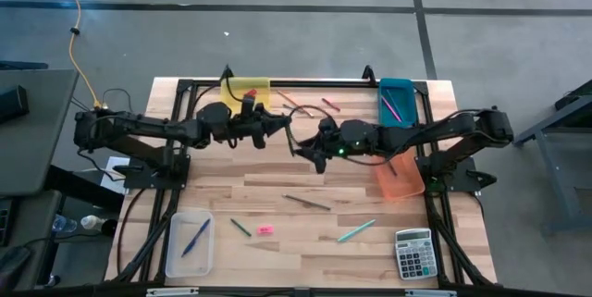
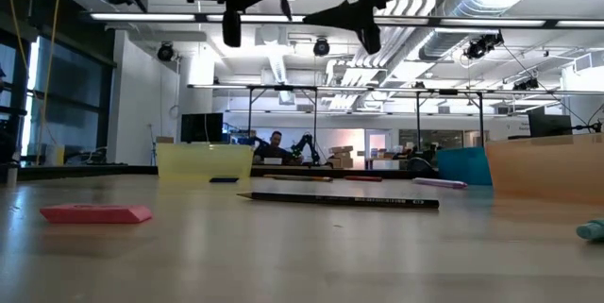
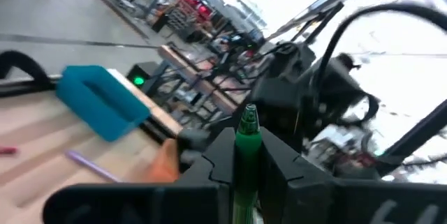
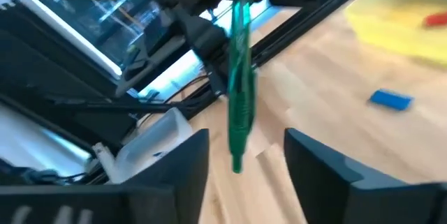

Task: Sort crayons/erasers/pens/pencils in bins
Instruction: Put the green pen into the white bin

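From above, two dark arms meet over the middle of the wooden tabletop (image 1: 305, 218); the left gripper (image 1: 286, 131) and right gripper (image 1: 302, 148) nearly touch, and what passes between them is too small to make out. Four bins show: translucent yellow tray (image 1: 246, 88), teal tray (image 1: 398, 100), orange tray (image 1: 400, 179), clear tray (image 1: 191, 242). One pink eraser block (image 1: 265, 230) lies near the front edge. At table height, that pink eraser (image 2: 95, 213) lies flat, long axis crosswise. The left wrist view shows its jaws clamped on a green pen (image 3: 246, 155) pointing up in the picture. The right wrist view shows jaws apart beside the upright pen (image 4: 239, 88), and one blue eraser (image 4: 390, 99).
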